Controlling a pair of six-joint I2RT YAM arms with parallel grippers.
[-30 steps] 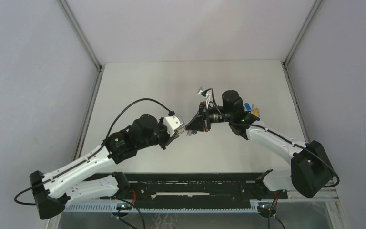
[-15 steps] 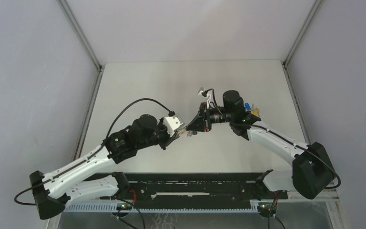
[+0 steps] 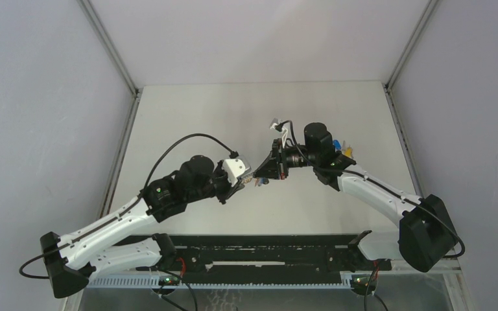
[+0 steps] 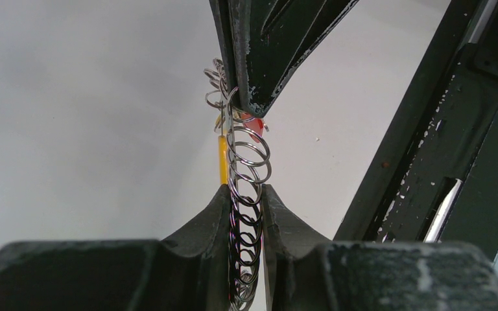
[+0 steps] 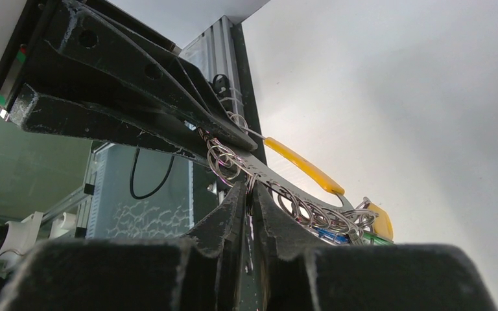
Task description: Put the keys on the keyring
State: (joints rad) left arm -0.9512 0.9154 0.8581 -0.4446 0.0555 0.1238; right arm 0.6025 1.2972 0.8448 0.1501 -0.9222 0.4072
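Keyring [image 4: 249, 162] hangs stretched between the two claws, above the table [image 3: 233, 110] and off its surface. It is a chain of thin, shiny steel wire loops, overlapping like a slack spring, with a smooth yellow plastic sleeve [image 5: 301, 165] running alongside them.

The left claw [image 4: 243, 194] is closed down narrow. Its matte black, wedge-shaped fingers pinch the loops, which run down between them and out of sight at the bottom edge of the left wrist view. The right claw [image 5: 247, 189] is likewise pinched narrow on the chain; its black fingers are chipped, with pale scuffs near the tips. The claws meet almost tip to tip, with only a short run of loops bare between them.

A red piece [image 4: 251, 122] shows right at the right claw's tip, half hidden by the finger. Beside that claw's fingers, in its own view, the loops bunch into a tangle with a rounded yellow head [image 5: 380, 221] and blue and green slivers beneath, cut off by the claw's body; whether these are keys I cannot tell.

From above, the keyring is a mere speck between the tips. Behind the right claw's wrist, small blue and yellow keys [image 3: 342, 144] lie on the table, partly hidden by the arm and too small for detail.
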